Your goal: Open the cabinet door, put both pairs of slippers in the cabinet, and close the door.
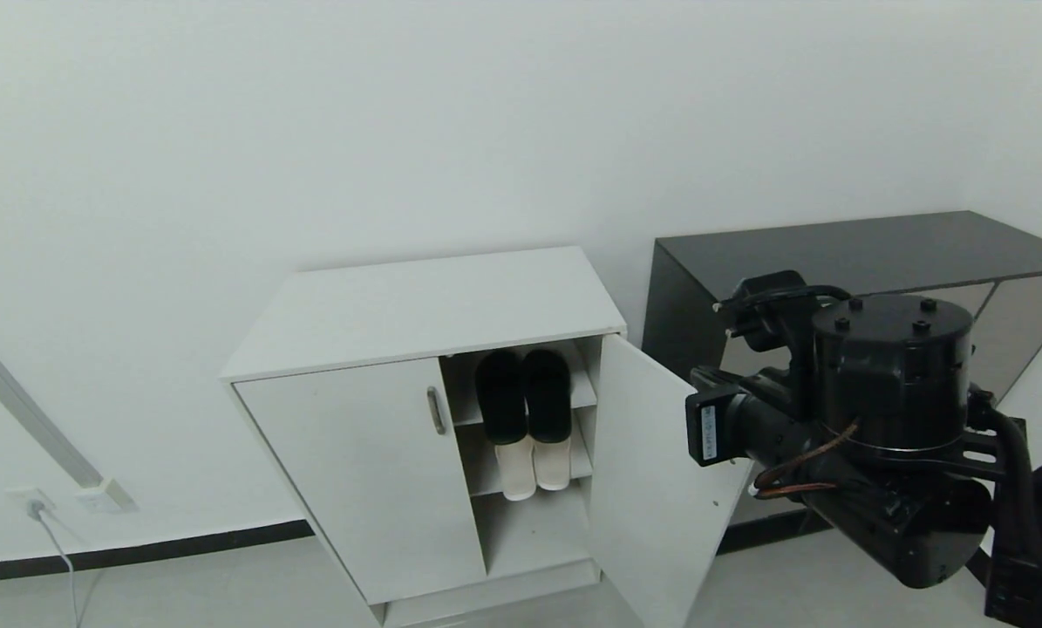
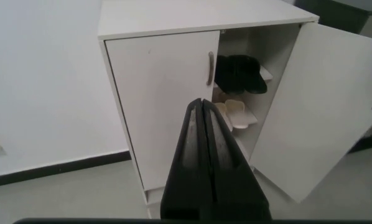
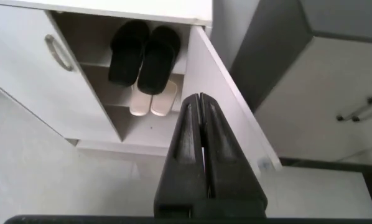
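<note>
Left claw (image 2: 201, 124) and right claw (image 3: 201, 121) both pinched together, empty. Open door (image 3: 226, 81) just beside right claw; black slippers (image 3: 142, 56) and white slippers (image 3: 152, 99) shelved beyond.

A dark grey sideboard (image 1: 861, 249) stands against the white wall (image 1: 398, 131), and a cable (image 1: 65, 558) hangs from a socket (image 1: 30, 499).

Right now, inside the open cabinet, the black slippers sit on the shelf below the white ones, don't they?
No, it is the other way round: the black slippers sit on the shelf above the white slippers, as the head view shows. The cabinet is open.
</note>
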Available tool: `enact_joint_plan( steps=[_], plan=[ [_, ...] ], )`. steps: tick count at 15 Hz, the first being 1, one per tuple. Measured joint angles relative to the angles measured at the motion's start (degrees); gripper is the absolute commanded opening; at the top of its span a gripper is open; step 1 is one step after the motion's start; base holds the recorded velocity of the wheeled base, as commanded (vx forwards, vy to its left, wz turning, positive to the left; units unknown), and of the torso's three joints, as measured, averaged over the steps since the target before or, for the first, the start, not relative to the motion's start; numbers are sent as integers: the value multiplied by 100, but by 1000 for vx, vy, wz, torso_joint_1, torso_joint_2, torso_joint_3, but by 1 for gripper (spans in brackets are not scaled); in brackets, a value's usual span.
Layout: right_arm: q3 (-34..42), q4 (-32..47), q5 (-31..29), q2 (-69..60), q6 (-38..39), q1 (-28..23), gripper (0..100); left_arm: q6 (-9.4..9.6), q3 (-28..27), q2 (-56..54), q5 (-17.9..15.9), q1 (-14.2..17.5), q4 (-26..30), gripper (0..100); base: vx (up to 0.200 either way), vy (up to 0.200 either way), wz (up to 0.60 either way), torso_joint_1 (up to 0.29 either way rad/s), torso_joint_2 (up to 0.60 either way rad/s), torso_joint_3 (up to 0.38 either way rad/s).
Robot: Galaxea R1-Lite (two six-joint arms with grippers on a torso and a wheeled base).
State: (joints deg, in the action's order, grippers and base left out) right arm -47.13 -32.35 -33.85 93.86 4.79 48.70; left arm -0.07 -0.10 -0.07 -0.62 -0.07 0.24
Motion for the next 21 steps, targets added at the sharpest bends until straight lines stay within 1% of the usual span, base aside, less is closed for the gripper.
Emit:
enact_joint_plan(
  steps=[4, 6, 9, 11, 15, 18, 21],
  plan=[
    [33, 1, -16, -33, -143, -61, 0, -2, 0, 0, 0, 0, 0, 0, 0, 0, 0, 0, 0, 0],
    [-6, 15, -2, -28, -140, -195, 0, -2, 0, 0, 2, -4, 0, 0, 0, 0, 0, 0, 0, 0],
    [-306, 55, 126, 68, -105, -588, 0, 0, 0, 0, 2, 0, 2, 0, 0, 0, 0, 0, 0, 0],
    [-656, 206, 238, 258, -89, -920, 0, -2, 0, 0, 2, 0, 2, 0, 0, 0, 0, 0, 0, 0],
    [-1403, 404, 972, 953, 246, -1574, 0, -15, 0, 0, 7, -2, 2, 0, 0, 0, 0, 0, 0, 0],
    [-1799, 414, 1226, 1454, 358, -1982, 0, -24, 0, 0, 9, -2, 2, 0, 0, 0, 0, 0, 0, 0],
    [-2024, 417, 1402, 1898, 460, -2277, 0, -17, 0, 0, 11, -2, 2, 0, 0, 0, 0, 0, 0, 0]
  ],
)
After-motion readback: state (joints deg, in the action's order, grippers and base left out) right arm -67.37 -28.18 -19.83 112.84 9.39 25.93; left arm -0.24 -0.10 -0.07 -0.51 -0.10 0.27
